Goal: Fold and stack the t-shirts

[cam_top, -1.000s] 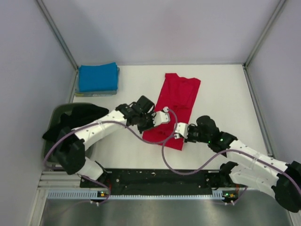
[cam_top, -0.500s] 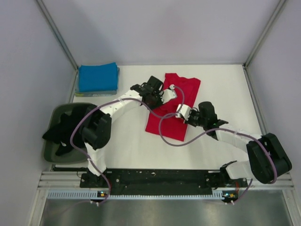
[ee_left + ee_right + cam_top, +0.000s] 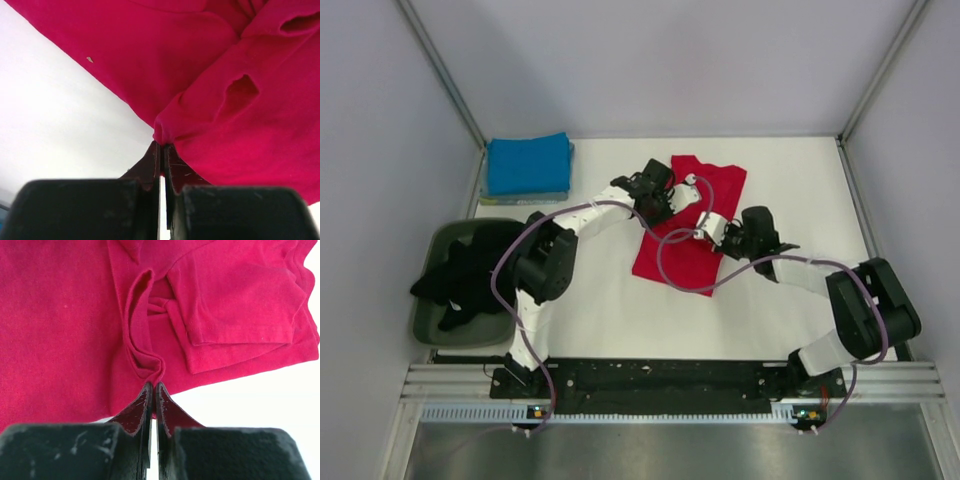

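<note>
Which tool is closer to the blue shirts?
Left. The left tool pinches the red shirt on the side nearer the blue shirts; the right tool grips it farther away.

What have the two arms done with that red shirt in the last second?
The left hand and right hand, each pinching the near edge of the red t-shirt, carried it away from the robot over the rest, shortening the shirt. Nothing was let go. The folded blue t-shirts and the black t-shirt in the tub stayed put.
</note>
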